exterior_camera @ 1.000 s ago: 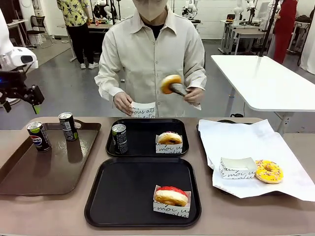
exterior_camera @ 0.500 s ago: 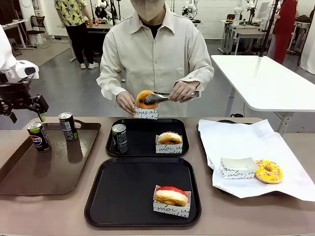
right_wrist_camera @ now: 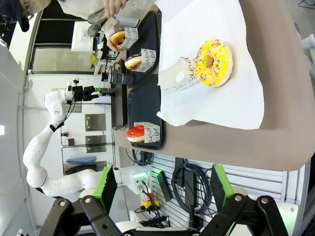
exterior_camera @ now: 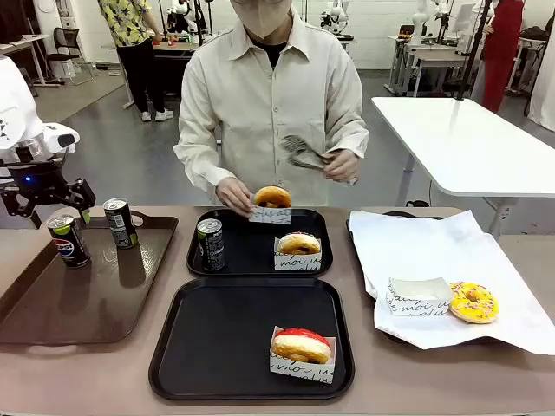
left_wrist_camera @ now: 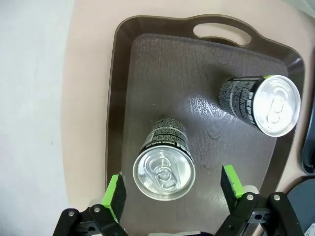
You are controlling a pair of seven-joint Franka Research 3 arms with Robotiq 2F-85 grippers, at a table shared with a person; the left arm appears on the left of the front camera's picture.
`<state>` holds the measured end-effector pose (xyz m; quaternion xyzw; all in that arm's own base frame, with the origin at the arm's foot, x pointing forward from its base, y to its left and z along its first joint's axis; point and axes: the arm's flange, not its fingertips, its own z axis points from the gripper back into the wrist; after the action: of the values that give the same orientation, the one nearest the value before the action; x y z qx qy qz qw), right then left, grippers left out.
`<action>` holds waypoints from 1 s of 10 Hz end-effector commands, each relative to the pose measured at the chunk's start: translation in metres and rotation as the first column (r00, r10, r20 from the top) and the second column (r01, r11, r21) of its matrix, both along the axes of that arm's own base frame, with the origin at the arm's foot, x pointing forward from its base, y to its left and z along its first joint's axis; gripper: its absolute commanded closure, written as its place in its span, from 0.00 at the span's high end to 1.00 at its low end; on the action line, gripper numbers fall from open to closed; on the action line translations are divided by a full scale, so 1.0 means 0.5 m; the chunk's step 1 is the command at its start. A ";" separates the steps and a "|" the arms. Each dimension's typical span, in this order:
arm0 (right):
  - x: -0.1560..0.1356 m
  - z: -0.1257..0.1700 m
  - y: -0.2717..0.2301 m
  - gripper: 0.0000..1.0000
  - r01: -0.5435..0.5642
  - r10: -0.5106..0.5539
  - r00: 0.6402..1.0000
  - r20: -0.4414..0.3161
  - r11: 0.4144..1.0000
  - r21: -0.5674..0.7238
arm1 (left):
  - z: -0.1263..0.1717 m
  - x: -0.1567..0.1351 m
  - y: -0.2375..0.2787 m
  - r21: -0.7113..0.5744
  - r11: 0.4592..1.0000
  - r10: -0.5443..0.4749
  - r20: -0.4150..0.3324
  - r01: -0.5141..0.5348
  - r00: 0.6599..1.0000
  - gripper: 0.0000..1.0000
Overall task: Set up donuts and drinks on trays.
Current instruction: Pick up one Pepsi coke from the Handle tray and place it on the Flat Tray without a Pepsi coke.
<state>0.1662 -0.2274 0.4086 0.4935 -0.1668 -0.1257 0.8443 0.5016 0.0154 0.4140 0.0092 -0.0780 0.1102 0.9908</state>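
Left wrist view: jaws spread above a can, the drinks step in hand.
Your left gripper hovers wide open over the Pepsi can, which stands upright on the brown tray, apart from a second can, and sits closer to one pad than the other. The near black tray carries a red-iced donut but no drink, so this can likely belongs there: centre, descend, pinch the body, lift clear of the rim. The far black tray already holds a dark can; the person's hand is setting a boxed donut there, so stay clear. Your right gripper is spread and empty.
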 end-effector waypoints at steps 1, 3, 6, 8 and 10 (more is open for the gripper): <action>0.004 -0.001 0.001 1.00 -0.009 0.008 1.000 0.023 1.000 0.009 | -0.009 0.012 0.015 0.009 0.998 0.064 0.010 -0.064 0.998 1.00; 0.004 -0.001 0.001 1.00 -0.009 0.008 1.000 0.023 1.000 0.009 | -0.019 0.014 0.022 0.011 0.997 0.082 0.001 -0.082 0.997 1.00; 0.004 -0.001 0.001 1.00 -0.009 0.008 1.000 0.023 1.000 0.009 | -0.027 0.017 0.019 -0.002 0.996 0.084 0.019 -0.084 0.996 1.00; 0.004 -0.001 0.001 1.00 -0.009 0.008 1.000 0.023 1.000 0.009 | -0.043 0.025 0.015 0.007 0.993 0.118 0.009 -0.118 0.993 1.00; 0.004 -0.001 0.001 1.00 -0.009 0.008 1.000 0.023 1.000 0.009 | -0.045 0.030 0.002 0.023 0.991 0.135 0.002 -0.135 0.991 1.00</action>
<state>0.1662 -0.2274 0.4086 0.4935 -0.1668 -0.1257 0.8443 0.5098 0.0237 0.3916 0.0089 -0.0709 0.1572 0.9850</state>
